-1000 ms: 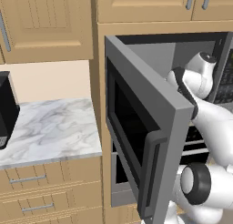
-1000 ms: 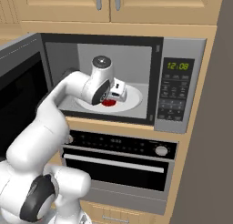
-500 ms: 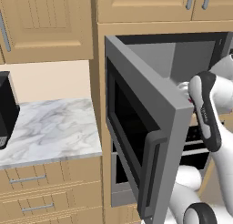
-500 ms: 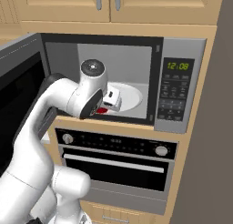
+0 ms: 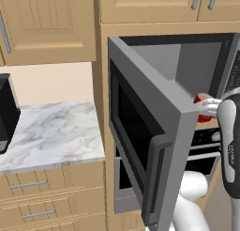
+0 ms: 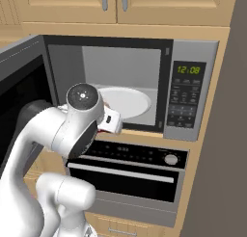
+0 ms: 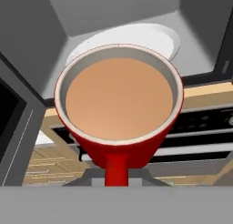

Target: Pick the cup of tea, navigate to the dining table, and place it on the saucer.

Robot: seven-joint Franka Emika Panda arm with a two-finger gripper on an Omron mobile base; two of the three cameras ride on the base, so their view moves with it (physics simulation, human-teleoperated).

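Pickup looked complete: end effector (image 7: 116, 184) held the cup of tea (image 7: 118, 100) by its handle, outside the microwave (image 6: 130, 86); navigation and saucer placement remained.

Your gripper's fingertips sit clamped on the handle of the cup of tea (image 7: 119, 98); the microwave door (image 5: 149, 131) covers most of it.

The cup of tea (image 7: 119, 110) — a small red mug brimming with light brown liquid — is sitting upright, its handle pointing toward the camera. It is hanging just outside the microwave's open front — a red sliver (image 5: 204, 109) is showing beside the door edge.
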